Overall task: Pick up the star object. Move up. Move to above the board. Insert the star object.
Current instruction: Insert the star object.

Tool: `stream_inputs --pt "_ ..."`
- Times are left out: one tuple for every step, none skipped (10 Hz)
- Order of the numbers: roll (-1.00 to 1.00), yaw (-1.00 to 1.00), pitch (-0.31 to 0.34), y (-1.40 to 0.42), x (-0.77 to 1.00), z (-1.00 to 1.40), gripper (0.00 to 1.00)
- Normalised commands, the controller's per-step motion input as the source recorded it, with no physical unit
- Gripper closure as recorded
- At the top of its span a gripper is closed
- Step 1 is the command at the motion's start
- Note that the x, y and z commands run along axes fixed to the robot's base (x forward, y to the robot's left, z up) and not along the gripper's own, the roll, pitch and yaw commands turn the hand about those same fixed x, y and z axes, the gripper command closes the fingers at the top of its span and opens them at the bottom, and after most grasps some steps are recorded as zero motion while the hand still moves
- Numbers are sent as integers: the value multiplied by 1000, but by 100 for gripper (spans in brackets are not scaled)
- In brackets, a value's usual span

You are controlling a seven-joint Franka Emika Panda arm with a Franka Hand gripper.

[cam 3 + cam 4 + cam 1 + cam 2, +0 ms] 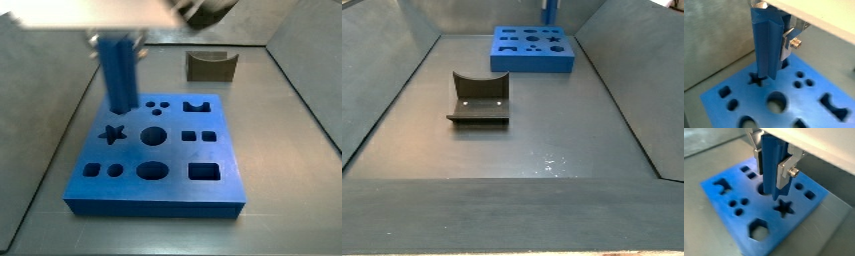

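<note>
While our claw grips the star object, we hover above the board.

We judge insertion pending: its tip hangs mid-frame, beside the star cut-out; next, align and lower.

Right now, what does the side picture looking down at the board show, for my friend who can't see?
The gripper holds a tall ridged blue star prism upright over a flat blue board with shaped holes, near its star hole. An olive-brown notched block stands behind on the grey floor.
</note>
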Motion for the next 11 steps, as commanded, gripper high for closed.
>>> stream_inputs --pt "140 -271 0 -71 -220 -223 100" --pt "0 0 0 46 0 0 100" --pt "0 214 0 103 314 -557 100" --pt "0 94 -74 0 37 -529 100" --pt "0 0 0 0 0 -51 100" --pt "43 163 -43 -211 120 -429 100" --pt "20 114 0 -77 71 -214 100" --pt "0 0 0 0 0 -43 100" --pt "77 0 0 0 0 -126 100" --pt "197 0 0 0 0 -306 100" --pt "154 89 0 0 -54 -417 100"
